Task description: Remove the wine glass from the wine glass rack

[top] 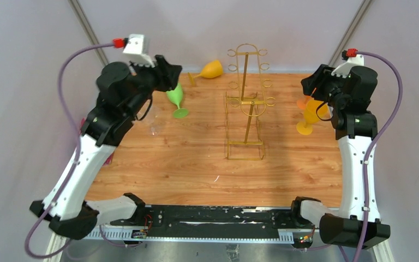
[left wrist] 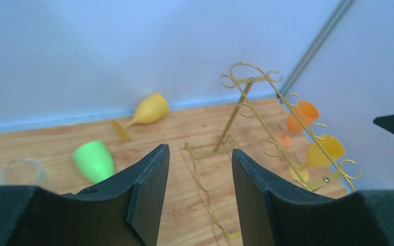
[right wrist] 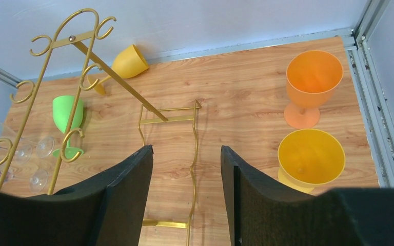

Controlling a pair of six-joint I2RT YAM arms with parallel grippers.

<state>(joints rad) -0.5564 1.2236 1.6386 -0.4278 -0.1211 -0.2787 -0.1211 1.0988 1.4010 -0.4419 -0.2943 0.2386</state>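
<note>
The gold wire wine glass rack [top: 245,82] stands mid-table, and I see no glass hanging on its hooks. It also shows in the left wrist view [left wrist: 234,114] and the right wrist view [right wrist: 118,79]. A green wine glass [top: 178,101] stands left of the rack, just below my left gripper [top: 170,76]. The left gripper [left wrist: 199,151] is open and empty. My right gripper [top: 312,87] is raised at the right, above an orange glass [right wrist: 313,77] and a yellow glass [right wrist: 310,156]. It is also open and empty [right wrist: 186,149].
A second yellow glass [top: 211,69] lies on its side by the back wall. Clear glasses [top: 153,123] stand near the left edge, under the left arm. A metal frame rail [right wrist: 372,102] borders the table on the right.
</note>
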